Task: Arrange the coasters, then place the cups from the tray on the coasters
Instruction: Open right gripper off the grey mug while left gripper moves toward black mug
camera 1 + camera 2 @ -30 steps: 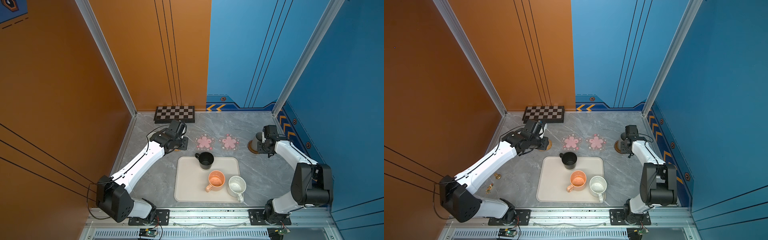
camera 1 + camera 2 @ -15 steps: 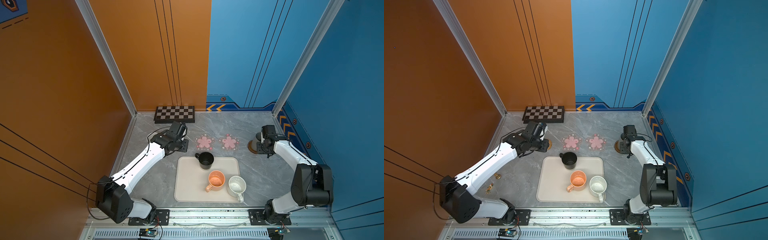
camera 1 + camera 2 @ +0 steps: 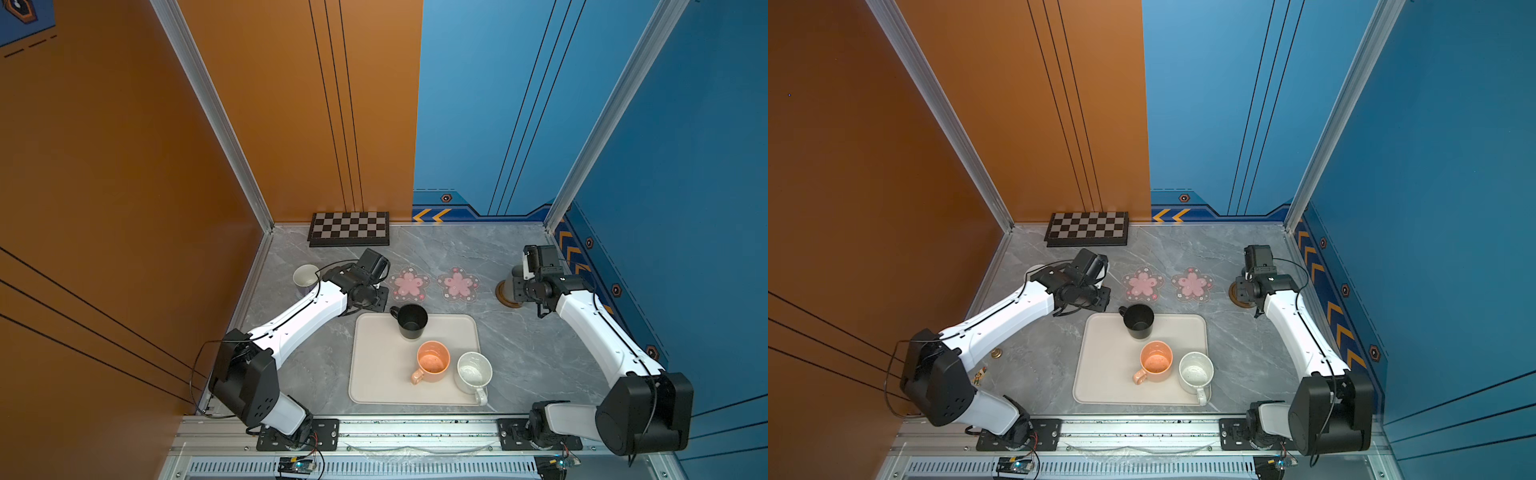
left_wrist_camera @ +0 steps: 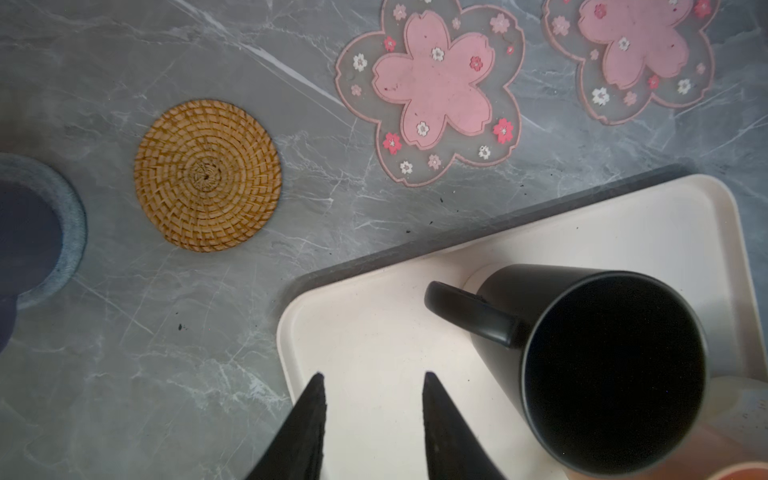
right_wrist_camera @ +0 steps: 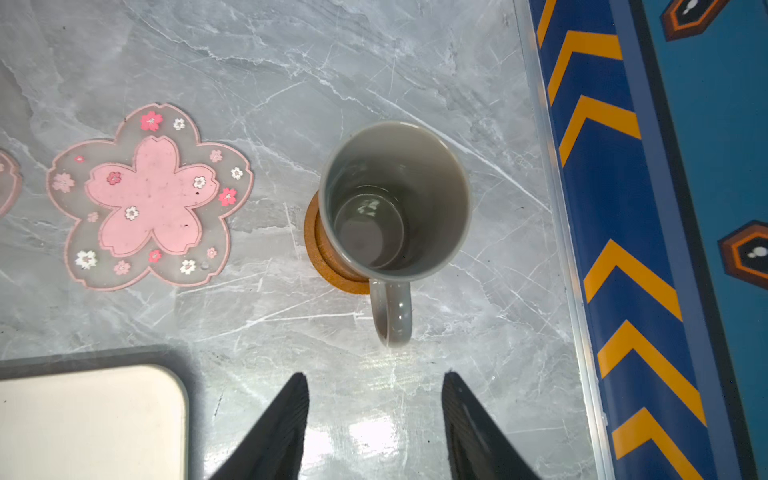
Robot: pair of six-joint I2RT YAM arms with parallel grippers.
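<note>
Right wrist view: half-open, empty, my right gripper [image 5: 375, 376] could snag the handle of the centre-frame grey mug [image 5: 395, 195], toppling it.

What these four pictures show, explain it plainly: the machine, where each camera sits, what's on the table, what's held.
Two white robot arms stand at the table's front edge, each ending in a two-fingered claw. Two pictures look down from overhead, nearly alike; two come from cameras on the wrists. The left claw hangs open at the tray's corner, beside the black mug; an orange mug and a white mug stand there too. The right claw is open, facing the grey mug on the brown coaster. Two pink flower coasters and a rattan coaster lie bare. Nothing is held.
</note>
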